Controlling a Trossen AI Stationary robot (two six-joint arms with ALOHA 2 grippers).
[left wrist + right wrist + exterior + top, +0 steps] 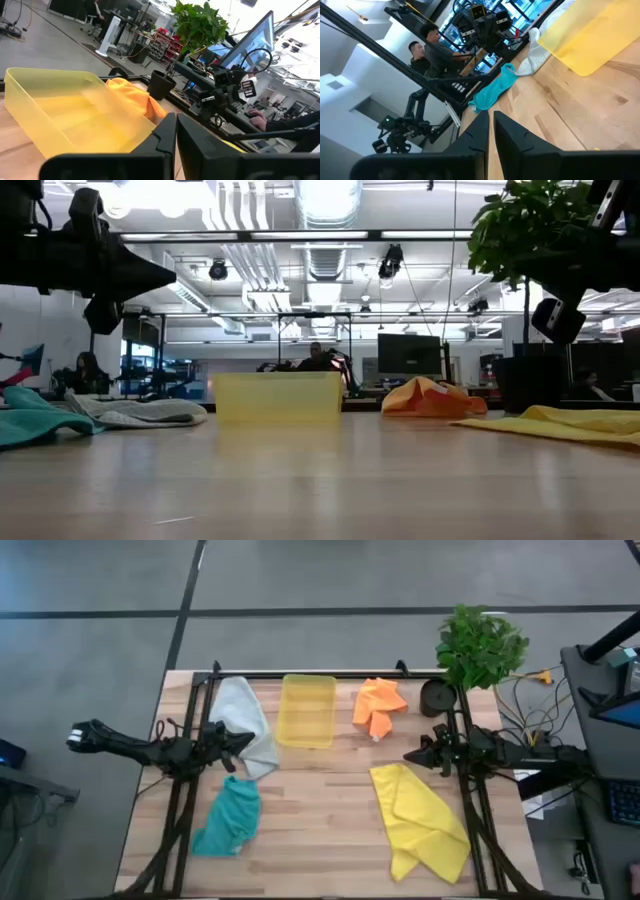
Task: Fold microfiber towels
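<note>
Four towels lie crumpled on the wooden table: light grey (248, 722) at the far left, teal (230, 820) at the near left, orange (378, 704) at the far right, larger yellow (420, 818) at the near right. My left gripper (250, 741) hovers shut over the grey towel's near edge, above the table. My right gripper (410, 756) hovers shut just beyond the yellow towel's far corner. In the wrist views the left fingers (176, 131) and the right fingers (490, 129) are together, with nothing between them.
A translucent yellow plastic tray (307, 710) stands at the far middle between the grey and orange towels. A potted plant (478, 645) stands at the far right corner. Bare wood lies in the table's middle. People sit at desks beyond the table.
</note>
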